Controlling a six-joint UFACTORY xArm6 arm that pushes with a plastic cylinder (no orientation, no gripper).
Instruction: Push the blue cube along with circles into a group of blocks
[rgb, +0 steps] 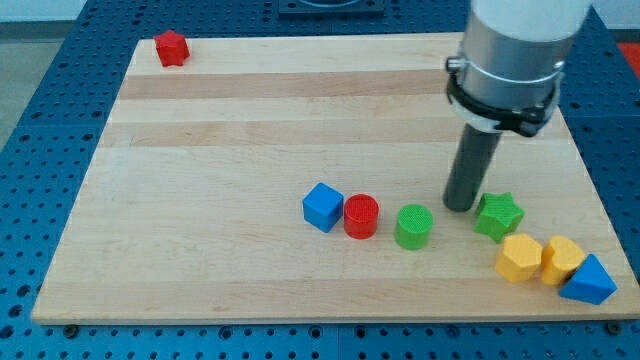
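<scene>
While it lies low on the board:
Blue cube (322, 207): touching red cylinder (361, 216), green cylinder (413, 226) beyond.
My tip (461, 207): bare rod holding nothing, well to the cube's right, just beside green star (498, 215).

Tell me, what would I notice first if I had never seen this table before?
Probably the big grey arm at the view's top right, with my tip down on the wooden board between the green circle and the green star. Next, the row of blue cube, red circle and green circle near the view's bottom. A lone red block sits far off at the top left corner.
</scene>
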